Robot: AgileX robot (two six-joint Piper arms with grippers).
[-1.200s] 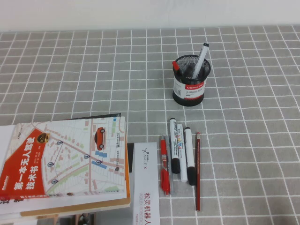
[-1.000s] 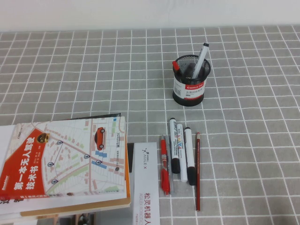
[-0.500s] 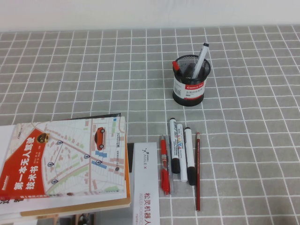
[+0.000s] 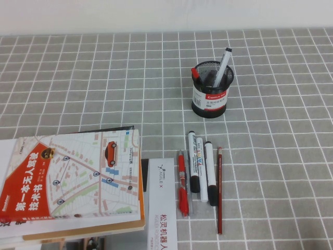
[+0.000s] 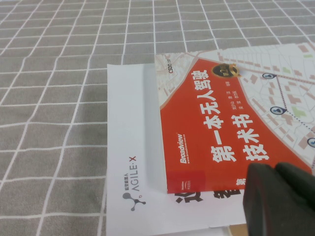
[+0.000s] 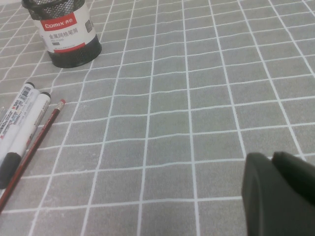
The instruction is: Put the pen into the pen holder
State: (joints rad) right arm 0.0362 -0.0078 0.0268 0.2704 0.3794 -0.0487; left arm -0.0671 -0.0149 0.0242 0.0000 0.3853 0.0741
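Note:
The pen (image 4: 209, 161), a slim white marker with its long black cap toward me, lies on the grey checked cloth between a labelled marker (image 4: 200, 156) and a red pencil (image 4: 219, 190). It also shows in the right wrist view (image 6: 28, 125). The black mesh pen holder (image 4: 210, 99) stands behind them with a pen and a red item in it; its lower part shows in the right wrist view (image 6: 66, 34). Neither gripper shows in the high view. My left gripper (image 5: 273, 168) is shut and empty over the book. My right gripper (image 6: 270, 156) is shut and empty over bare cloth, to the right of the pens.
A red-and-map covered book (image 4: 73, 177) lies at the near left on a white AgileX booklet (image 4: 161, 203). A red pen (image 4: 182, 182) and a black-capped marker (image 4: 193, 166) lie left of the labelled marker. A white wall (image 4: 166, 15) bounds the far edge.

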